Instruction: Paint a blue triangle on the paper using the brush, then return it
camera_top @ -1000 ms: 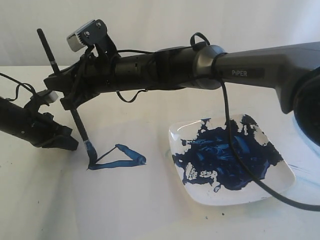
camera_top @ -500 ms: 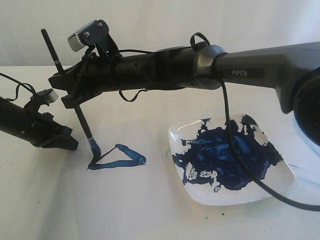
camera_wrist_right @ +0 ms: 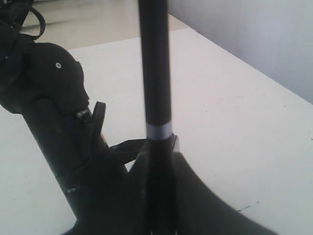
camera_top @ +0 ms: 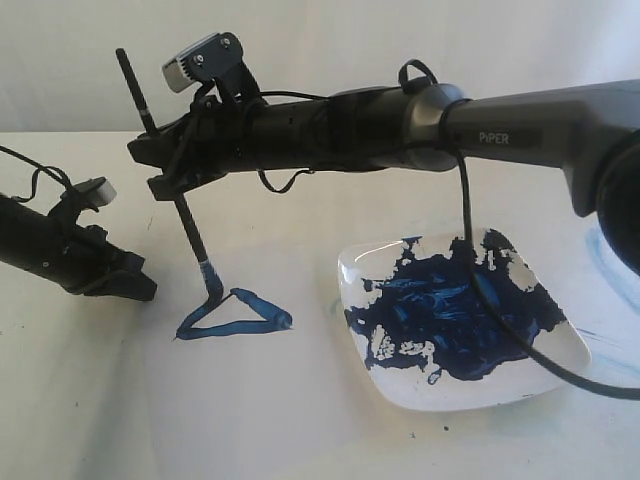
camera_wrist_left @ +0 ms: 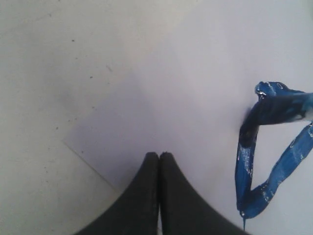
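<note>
My right gripper [camera_top: 160, 168] reaches across to the left and is shut on the black handle of the brush [camera_top: 195, 240], which stands tilted. The brush's blue-stained tip touches the upper left part of the blue triangle [camera_top: 235, 315], a flattened outline of thick wet strokes on the paper [camera_top: 300, 390]. In the right wrist view the brush [camera_wrist_right: 155, 73] rises from between the shut fingers of the right gripper [camera_wrist_right: 159, 147]. My left gripper [camera_top: 143, 290] lies low at the left, shut and empty. In the left wrist view the left gripper [camera_wrist_left: 159, 155] is over a corner of the paper [camera_wrist_left: 171, 98], with the triangle [camera_wrist_left: 264, 161] to one side.
A white square plate [camera_top: 525, 385] holding a big dark-blue paint blotch [camera_top: 455, 310] sits to the right of the triangle. A thin black cable [camera_top: 500, 330] from the right arm drapes across it. Faint light-blue smears [camera_top: 605, 250] mark the table at far right.
My right gripper has moved right and slightly up with the brush. The tip has travelled from the triangle's lower left corner up its left side. The left gripper has stayed put.
</note>
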Controlling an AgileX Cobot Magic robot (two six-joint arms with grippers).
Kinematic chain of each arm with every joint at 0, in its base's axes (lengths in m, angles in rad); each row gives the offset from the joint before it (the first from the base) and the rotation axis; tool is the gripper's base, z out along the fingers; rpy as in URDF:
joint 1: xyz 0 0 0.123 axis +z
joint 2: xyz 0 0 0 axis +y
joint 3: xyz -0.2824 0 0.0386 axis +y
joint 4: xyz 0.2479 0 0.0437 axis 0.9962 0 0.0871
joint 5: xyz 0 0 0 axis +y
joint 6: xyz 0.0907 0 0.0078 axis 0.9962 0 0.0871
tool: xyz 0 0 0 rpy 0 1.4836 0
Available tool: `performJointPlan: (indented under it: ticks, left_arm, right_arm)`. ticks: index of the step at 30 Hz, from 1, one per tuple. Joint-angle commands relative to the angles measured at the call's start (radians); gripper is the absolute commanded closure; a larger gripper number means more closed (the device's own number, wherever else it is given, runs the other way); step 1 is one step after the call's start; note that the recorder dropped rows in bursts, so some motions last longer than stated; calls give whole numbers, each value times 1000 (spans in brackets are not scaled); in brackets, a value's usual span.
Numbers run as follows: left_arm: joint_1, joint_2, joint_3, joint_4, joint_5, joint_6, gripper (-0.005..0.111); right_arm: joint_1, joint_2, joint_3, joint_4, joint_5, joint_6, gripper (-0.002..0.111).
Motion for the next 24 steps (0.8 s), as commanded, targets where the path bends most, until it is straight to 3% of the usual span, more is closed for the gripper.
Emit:
performJointPlan:
  ticks: [1, 24]
  left_arm:
    - [3, 10, 7, 31, 5, 1, 107]
    - [3, 10, 7, 31, 3, 1, 107]
  right_arm:
    - [-23, -2, -2, -1, -8, -2, 108]
    - [-41, -4, -2, -1, -11, -2, 108]
